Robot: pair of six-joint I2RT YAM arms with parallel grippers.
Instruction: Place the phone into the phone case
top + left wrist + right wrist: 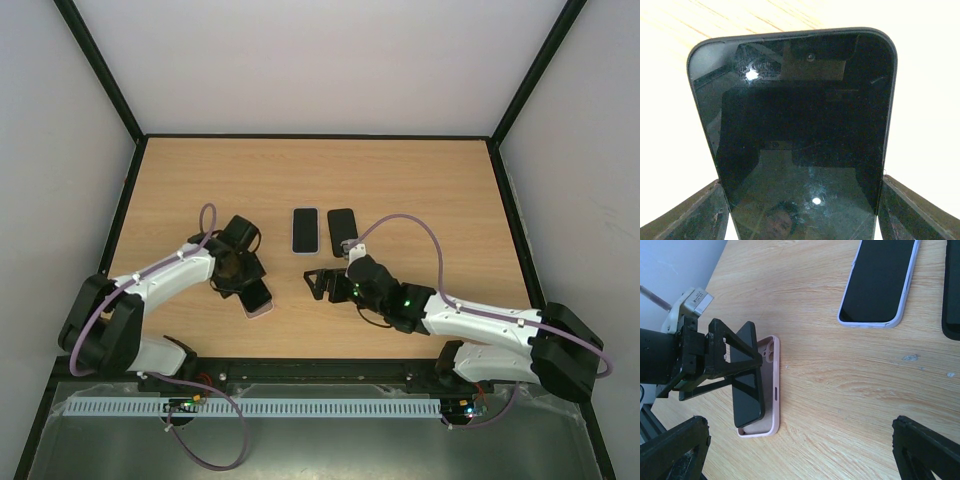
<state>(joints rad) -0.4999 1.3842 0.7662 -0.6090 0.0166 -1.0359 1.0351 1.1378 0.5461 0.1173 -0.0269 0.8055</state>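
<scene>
My left gripper (240, 272) is shut on a black phone (800, 125), gripping its two long edges between my fingers (690, 215). It holds the phone tilted over an open pink phone case (774, 390) that lies flat on the wooden table. In the right wrist view the phone (747, 385) sits partly inside the case's outline, its lower end close to the case's bottom rim. The case (262, 308) also shows in the top view. My right gripper (325, 283) is open and empty, well above the table to the right of the case, and also shows in its own wrist view (800, 455).
A phone in a lavender case (305, 230) and a black phone (342, 230) lie side by side at mid-table, behind my right gripper. They also show in the right wrist view, the lavender one (880, 280) beside the black one (952, 290). Black-framed walls enclose the table (430, 190).
</scene>
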